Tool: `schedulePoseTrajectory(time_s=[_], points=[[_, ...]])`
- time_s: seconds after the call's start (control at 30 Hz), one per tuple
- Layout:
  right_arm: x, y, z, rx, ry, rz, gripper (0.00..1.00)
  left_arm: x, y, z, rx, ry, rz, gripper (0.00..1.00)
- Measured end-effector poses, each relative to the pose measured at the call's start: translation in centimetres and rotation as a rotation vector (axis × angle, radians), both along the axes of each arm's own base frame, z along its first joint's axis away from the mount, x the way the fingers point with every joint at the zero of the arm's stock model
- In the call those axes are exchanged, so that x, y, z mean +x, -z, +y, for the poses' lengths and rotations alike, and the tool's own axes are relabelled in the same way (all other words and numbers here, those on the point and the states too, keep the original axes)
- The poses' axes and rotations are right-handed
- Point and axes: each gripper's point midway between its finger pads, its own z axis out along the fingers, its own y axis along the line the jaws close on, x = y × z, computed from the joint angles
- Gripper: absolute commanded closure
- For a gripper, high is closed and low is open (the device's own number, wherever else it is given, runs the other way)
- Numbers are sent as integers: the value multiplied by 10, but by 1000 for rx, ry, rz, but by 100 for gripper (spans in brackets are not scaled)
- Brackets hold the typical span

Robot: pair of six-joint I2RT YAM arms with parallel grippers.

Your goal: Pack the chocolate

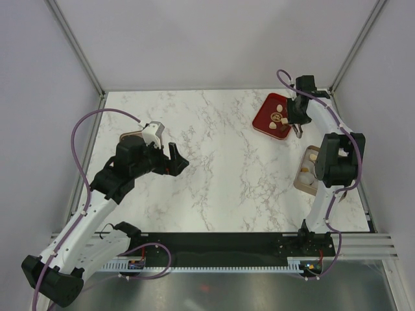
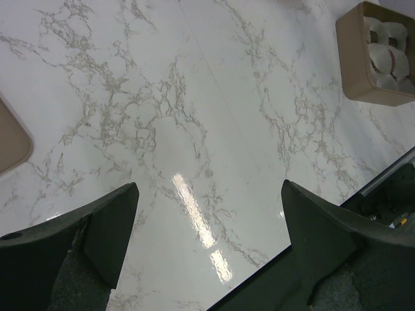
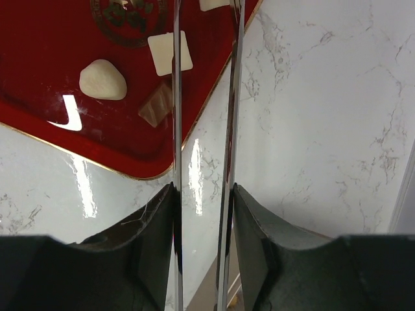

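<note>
The chocolate (image 3: 102, 80) lies on a red tray (image 3: 39, 58): a cream lump, a white square (image 3: 170, 53) and a brown piece (image 3: 155, 110). In the top view several pale pieces (image 1: 279, 110) sit on the tray (image 1: 262, 118). My right gripper (image 3: 203, 191) is shut on metal tongs (image 3: 176, 97), whose two blades stand slightly apart, reaching over the tray's near right corner. It (image 1: 299, 124) hovers at the tray's right edge. My left gripper (image 1: 178, 162) is open and empty over bare marble, as the left wrist view (image 2: 209, 188) shows.
A tan box (image 1: 303, 183) with white paper cups and some pale pieces stands at the right, under the right arm; it also shows in the left wrist view (image 2: 353, 71). A tan lid (image 1: 130, 136) lies at the left behind the left arm.
</note>
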Motion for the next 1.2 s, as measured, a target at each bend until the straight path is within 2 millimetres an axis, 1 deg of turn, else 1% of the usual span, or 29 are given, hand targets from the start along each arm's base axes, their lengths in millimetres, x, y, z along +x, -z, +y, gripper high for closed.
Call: schedulePoseTrajectory(time_s=[0.33,0.47,0.57,0.6,0.7,0.87,0.97,1.03,1.1,1.2], points=[[-2,2,-9,28,29,2,53,-1,-2,1,-2,-2,-8,1],[-2,2,-9,34,30,1,54,-1,-2,1,-2,-3,-7,1],[-1,2,-8,49,29,1,58,0,-2,1,-2,-3,-7,1],[-1,2,-7,57,29,0,62,0,-2,1,-2,-3,-7,1],[-2,2,-5,72,33,1,67,0,-2,1,-2,-3,-7,1],[-3,-1,-2,96,72,4,72,0,-2,1,-2,-3,-7,1],[-5,-6,-3,105,108,1,74,0,-2,1,-2,-3,-7,1],[-10,-11,-2,111,126,2,74,-1,-2,1,-2,-3,-7,1],[-15,-22,-2,116,135,-10,74,-1,-2,1,-3,-3,-9,1],[-32,-50,-3,120,155,-57,74,-1,-3,1,-3,-2,-9,1]])
